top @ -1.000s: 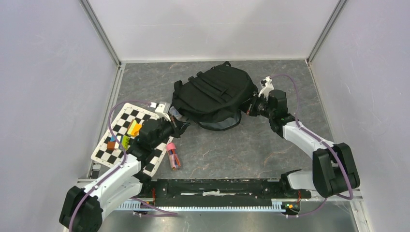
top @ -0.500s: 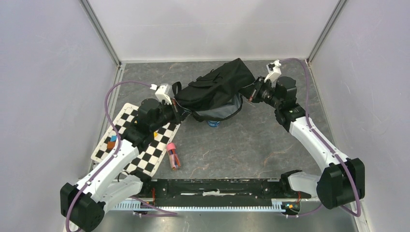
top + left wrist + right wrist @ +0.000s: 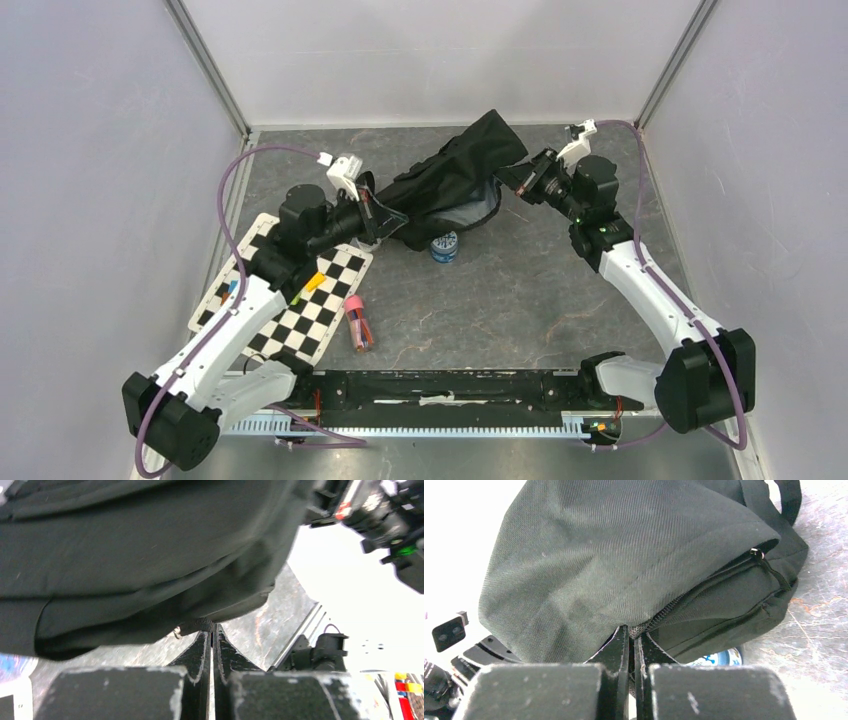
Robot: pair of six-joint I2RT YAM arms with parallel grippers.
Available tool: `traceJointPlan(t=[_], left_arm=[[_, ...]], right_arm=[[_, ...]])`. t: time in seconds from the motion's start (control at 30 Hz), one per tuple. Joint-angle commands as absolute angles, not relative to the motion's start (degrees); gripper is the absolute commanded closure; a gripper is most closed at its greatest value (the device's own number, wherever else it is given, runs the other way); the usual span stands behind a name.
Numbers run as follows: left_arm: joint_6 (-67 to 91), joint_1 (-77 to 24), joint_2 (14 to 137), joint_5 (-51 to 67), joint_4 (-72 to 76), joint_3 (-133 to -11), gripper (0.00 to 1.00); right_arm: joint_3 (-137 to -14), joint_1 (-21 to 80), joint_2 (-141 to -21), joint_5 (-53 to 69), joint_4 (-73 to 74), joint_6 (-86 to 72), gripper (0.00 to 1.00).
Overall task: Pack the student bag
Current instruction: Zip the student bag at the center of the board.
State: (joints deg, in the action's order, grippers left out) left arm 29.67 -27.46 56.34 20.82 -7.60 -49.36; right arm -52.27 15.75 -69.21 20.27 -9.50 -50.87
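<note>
The student bag (image 3: 455, 175) hangs off the table (image 3: 530, 300) toward its far middle, stretched between our two arms. Its right end sits higher than its left, and its grey-lined mouth faces down and toward us. The left gripper (image 3: 375, 215) has its fingers pressed together on a fold at the bag's lower edge. The right gripper (image 3: 510, 178) pinches the fabric right at the zipper line, fingertips closed with cloth between them. A round blue-and-white tub (image 3: 444, 246) stands on the table just below the open mouth, apart from the fabric as far as we can tell.

We judge the step in hand to be holding the bag up and keeping its mouth down so that things can fall out. To do it well, we should move both pinches together and keep the tension even, since these are thin grips on soft cloth and a jerk could pull a fold free. We should also keep the mouth facing down, because as it hangs anything inside could drop out.

Near the left arm lie a checkerboard (image 3: 330, 310) with small coloured pieces on it and a pink-ended bundle (image 3: 358, 325), both well clear of the bag.
</note>
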Motion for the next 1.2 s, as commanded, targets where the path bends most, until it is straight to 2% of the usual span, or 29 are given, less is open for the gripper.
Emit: traceJointPlan(t=[0.0,0.17,0.27,0.37,0.63,0.7,0.77,0.87,1.03,1.1,1.17], left_arm=[[27.2,-27.5,56.9,27.4,0.5,-58.5,0.98],[29.9,-27.2,60.5,25.8,0.4,-64.2,0.98],[32.2,-27.2,61.6,25.4,3.6,-65.7,0.98],[34.1,-27.2,64.1,26.4,5.5,-67.8,0.98],[36.3,-27.3,69.6,27.4,7.1,-75.8,0.98],[36.4,-27.3,70.5,28.1,6.8,-77.7,0.98],[35.2,-27.3,70.7,27.0,3.9,-79.8,0.98],[33.2,-27.1,70.7,24.6,-2.3,-82.6,0.98],[35.4,-26.3,71.5,27.5,-8.7,-86.0,0.98],[35.3,-25.8,71.1,29.3,-11.3,-87.0,0.98],[34.9,-25.2,70.7,31.7,-13.9,-87.9,0.98]], right_arm=[[-56.7,15.7,-65.1,15.1,-23.2,-59.9,1.0],[-56.7,16.3,-64.2,13.0,-22.4,-59.3,1.0],[-55.3,17.2,-63.7,11.6,-20.9,-56.8,0.94],[-54.1,19.0,-64.3,10.4,-20.3,-54.9,0.93],[-58.2,31.9,-67.5,0.4,-20.1,-47.9,0.91],[-59.7,33.6,-68.5,-1.5,-20.4,-45.8,0.87],[-61.0,33.8,-69.2,-2.1,-19.3,-43.1,0.8],[-61.3,33.8,-68.1,-3.3,-17.8,-35.2,0.6],[-57.6,33.8,-62.5,-0.4,-18.2,-16.0,0.33],[-55.0,33.8,-60.1,4.3,-19.6,-9.1,0.27],[-52.7,33.8,-58.0,12.4,-21.7,-3.0,0.25]])
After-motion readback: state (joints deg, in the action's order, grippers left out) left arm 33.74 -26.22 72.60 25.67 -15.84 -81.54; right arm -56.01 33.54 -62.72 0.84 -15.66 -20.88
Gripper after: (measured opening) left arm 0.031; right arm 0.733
